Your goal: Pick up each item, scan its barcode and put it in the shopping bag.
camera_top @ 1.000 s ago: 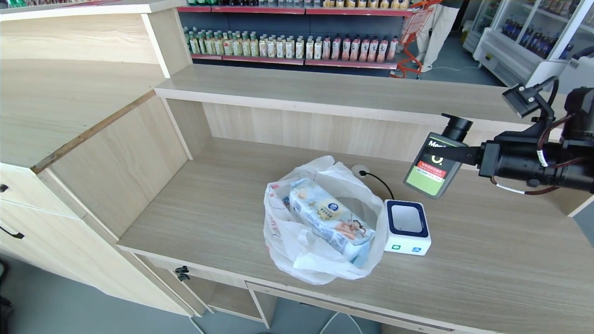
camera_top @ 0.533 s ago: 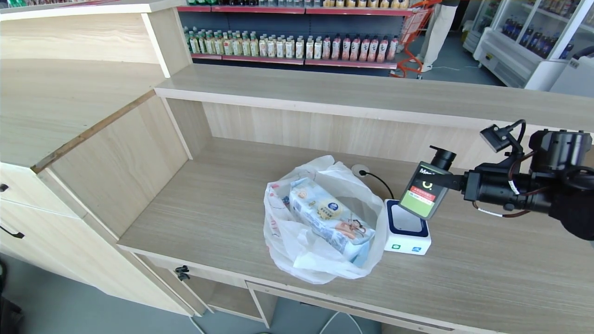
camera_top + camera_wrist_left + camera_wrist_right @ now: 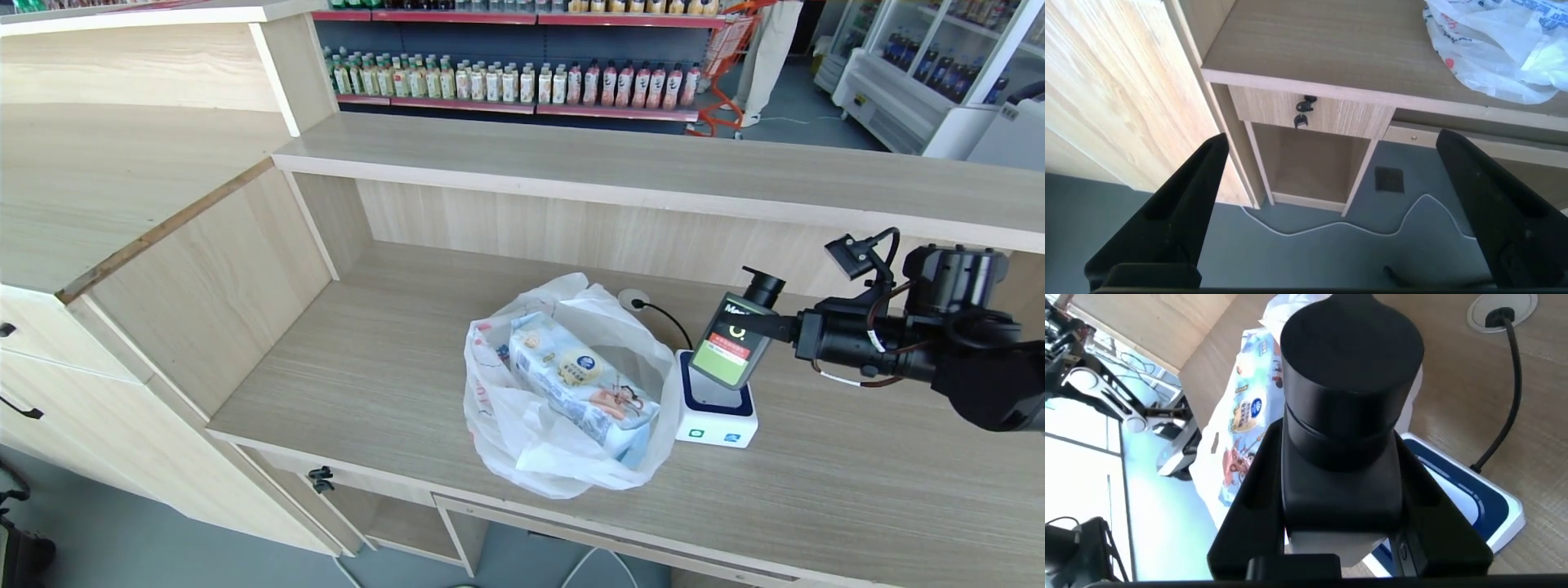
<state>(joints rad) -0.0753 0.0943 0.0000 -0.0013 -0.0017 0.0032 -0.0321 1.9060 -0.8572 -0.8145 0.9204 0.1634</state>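
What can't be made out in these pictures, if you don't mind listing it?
The barcode on the bottle: head view, the face toward the scanner is turned away from the camera.
The scanner window: head and right wrist views, the bottle covers most of it.
The bottom of the shopping bag: head view, the blue pack and plastic folds cover it.

I cannot read any word for sure. On the bottle [image 3: 729, 353] the label shows white letters, a yellow-green ring and a red band. The scanner [image 3: 716, 418] front has a green mark and a blue mark. The shopping bag [image 3: 522, 445] bears creased red print.
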